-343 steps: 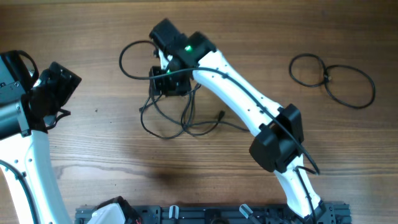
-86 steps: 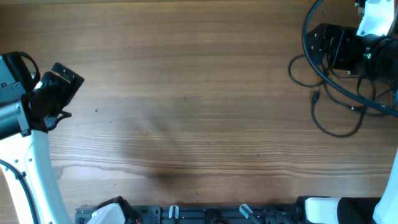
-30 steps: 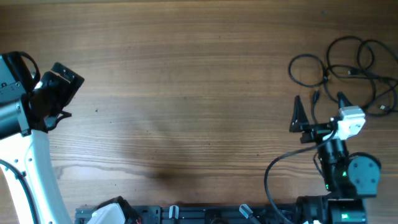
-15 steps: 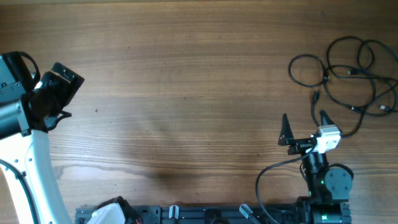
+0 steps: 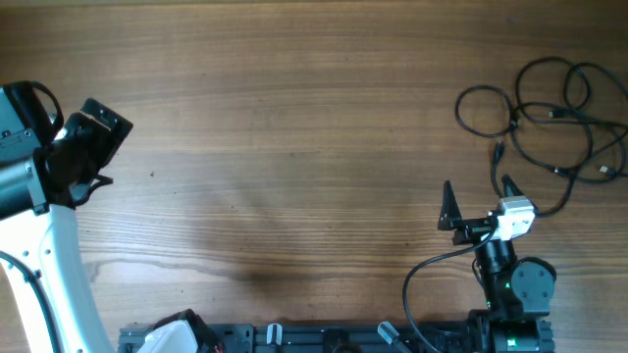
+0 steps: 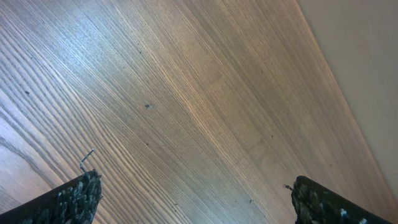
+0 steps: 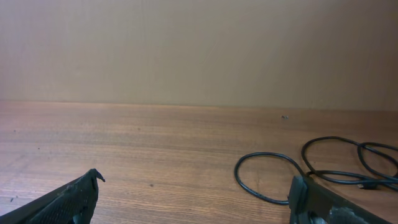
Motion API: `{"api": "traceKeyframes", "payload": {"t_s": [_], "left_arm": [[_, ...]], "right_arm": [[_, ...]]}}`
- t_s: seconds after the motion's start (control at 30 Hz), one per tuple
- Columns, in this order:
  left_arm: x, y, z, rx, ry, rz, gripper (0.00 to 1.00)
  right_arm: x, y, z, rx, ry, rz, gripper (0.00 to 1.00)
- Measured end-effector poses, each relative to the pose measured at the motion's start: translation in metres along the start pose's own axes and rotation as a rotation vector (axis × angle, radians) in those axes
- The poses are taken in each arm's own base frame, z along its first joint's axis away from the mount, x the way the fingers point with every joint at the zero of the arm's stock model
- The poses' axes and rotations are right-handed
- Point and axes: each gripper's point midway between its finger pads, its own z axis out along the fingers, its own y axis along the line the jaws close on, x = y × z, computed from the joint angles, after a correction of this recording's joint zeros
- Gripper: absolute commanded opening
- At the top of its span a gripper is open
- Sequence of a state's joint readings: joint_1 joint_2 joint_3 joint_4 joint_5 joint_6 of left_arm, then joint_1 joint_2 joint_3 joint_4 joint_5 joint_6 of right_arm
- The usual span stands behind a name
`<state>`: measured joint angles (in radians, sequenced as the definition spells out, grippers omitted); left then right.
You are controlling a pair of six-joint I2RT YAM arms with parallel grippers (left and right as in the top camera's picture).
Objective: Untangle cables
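The cables [image 5: 514, 120] lie in a loose heap of thin black loops at the table's far right, with small plug ends showing among them. My right gripper [image 5: 479, 192] stands open just in front of the heap, not touching it. In the right wrist view, one cable loop [image 7: 237, 171] lies on the wood ahead of the right finger, and the gap of the right gripper [image 7: 196, 194] holds nothing. My left gripper [image 5: 106, 147] hangs at the far left, away from the cables. In its wrist view the left gripper [image 6: 196, 200] is open over bare wood.
The right arm's base [image 5: 512, 294] sits at the front right, with its own thick black lead curling beside it. A dark rail [image 5: 334, 338] runs along the table's front edge. A plain beige wall [image 7: 199, 50] rises behind the table's far edge.
Over the last second the right arm drew back a little toward the front edge and to the left, still open. The cable heap and the left arm have not moved.
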<state>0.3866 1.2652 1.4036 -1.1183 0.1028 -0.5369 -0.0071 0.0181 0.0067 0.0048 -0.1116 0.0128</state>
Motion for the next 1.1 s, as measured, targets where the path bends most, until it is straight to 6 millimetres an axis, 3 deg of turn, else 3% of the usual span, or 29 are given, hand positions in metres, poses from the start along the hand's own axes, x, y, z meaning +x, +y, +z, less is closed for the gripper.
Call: {"api": "traceKeyframes", "payload": {"t_s": [0.7,0.77,0.83,0.93,1.07,1.1], "left_arm": [[0.002,-0.002,-0.002,0.005,0.000,0.039,1.00],[0.003,-0.015,-0.009,0.055,-0.036,0.126,1.00],[0.004,-0.044,-0.028,0.179,-0.141,0.265,1.00],[0.025,-0.066,-0.056,0.355,-0.295,0.408,1.00],[0.057,-0.056,-0.079,0.514,-0.467,0.480,1.00],[0.076,-0.044,-0.078,0.571,-0.518,0.502,1.00]], "right_arm": [[0.000,0.000,0.000,0.000,0.000,0.000,1.00],[0.000,0.000,0.000,0.000,0.000,0.000,1.00],[0.000,0.000,0.000,0.000,-0.001,0.000,1.00],[-0.001,0.000,0.000,0.000,-0.004,0.000,1.00],[-0.001,0.000,0.000,0.000,-0.004,0.000,1.00],[-0.001,0.000,0.000,0.000,-0.004,0.000,1.00]]}}
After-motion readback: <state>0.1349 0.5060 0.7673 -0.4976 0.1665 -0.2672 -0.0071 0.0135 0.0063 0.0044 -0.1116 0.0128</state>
